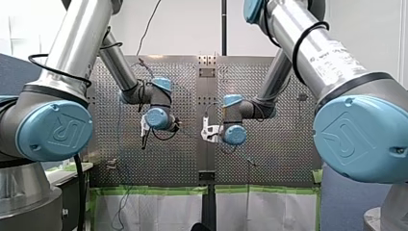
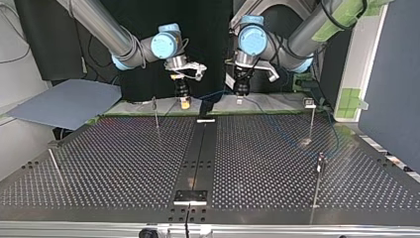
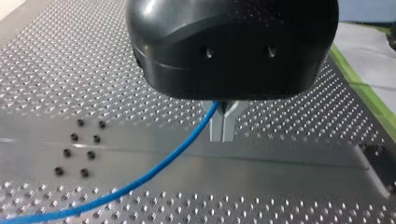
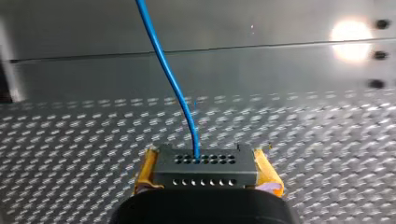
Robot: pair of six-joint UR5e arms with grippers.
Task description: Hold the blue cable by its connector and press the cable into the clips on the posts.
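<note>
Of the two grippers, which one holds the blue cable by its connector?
My right gripper: its yellow pads clamp the dark connector where the blue cable enters. My left gripper pinches only bare cable with metal fingers.

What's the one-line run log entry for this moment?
left tool: shut on blue cable | right tool: shut on connector, cable leading out of it | both tools: above table

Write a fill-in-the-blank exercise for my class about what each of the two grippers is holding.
The cable pinched by my left gripper is ____ in colour.
My right gripper is shut on the cable's ____, a dark block with rows of holes.
The pads of my right gripper are ____.
Missing words: blue; connector; yellow.
</note>
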